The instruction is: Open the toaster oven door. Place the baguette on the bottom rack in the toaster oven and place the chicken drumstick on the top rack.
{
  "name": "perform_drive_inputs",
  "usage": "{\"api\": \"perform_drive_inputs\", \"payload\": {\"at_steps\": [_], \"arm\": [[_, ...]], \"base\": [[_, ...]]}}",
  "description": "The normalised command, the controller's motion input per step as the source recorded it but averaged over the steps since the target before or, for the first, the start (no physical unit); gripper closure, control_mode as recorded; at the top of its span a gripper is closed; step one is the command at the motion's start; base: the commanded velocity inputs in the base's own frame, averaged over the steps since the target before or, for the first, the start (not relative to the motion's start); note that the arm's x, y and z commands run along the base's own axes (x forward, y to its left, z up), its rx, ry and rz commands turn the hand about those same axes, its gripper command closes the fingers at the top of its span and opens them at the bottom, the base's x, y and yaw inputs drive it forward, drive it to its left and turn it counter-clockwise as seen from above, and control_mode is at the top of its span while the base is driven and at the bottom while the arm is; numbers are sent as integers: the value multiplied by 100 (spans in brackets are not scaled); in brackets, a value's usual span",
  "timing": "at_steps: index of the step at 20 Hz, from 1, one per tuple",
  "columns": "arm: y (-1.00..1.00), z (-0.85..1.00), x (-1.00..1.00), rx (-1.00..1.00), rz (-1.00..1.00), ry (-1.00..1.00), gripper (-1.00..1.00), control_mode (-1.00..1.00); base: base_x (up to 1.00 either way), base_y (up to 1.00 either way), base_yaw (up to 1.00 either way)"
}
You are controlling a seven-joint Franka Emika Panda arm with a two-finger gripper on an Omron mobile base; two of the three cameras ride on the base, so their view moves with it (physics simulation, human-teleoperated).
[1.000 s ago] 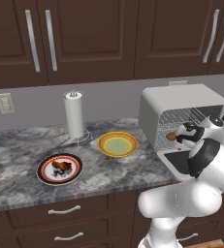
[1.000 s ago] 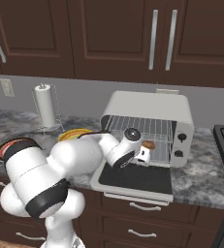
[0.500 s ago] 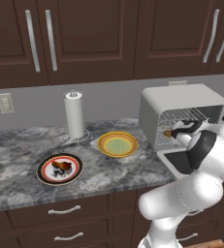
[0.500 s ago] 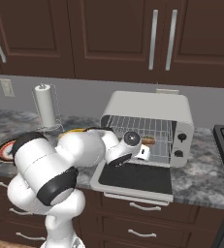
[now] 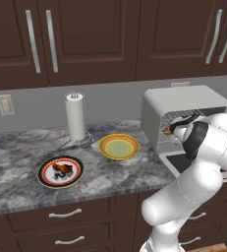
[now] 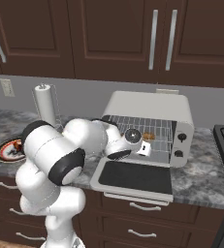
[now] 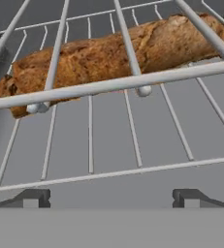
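Toaster oven door down flat. Baguette lies on bottom rack, so step 2 looks done. Gripper spread wide, empty, just inside. Drumstick on plate, far left; next: back out, fetch it for top rack.

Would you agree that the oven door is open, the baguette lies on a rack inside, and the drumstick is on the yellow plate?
Not quite: the drumstick lies on the red-rimmed plate left of the yellow plate, as the left base view shows. The rest holds: the oven door is folded down open, and the baguette rests on a rack inside.
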Motion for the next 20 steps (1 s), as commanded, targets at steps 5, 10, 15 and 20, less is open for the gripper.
{"api": "perform_drive_inputs", "payload": {"at_steps": [5,10,15,20], "arm": [[-16,7,10,0,0,-1,-100,-100],[-17,11,-14,0,0,-3,-100,-100],[-21,41,-31,0,-2,-4,-100,-100],[-22,56,-33,5,-7,6,-100,-100]], "base": [[0,0,0],[0,0,0],[0,0,0],[0,0,0]]}}
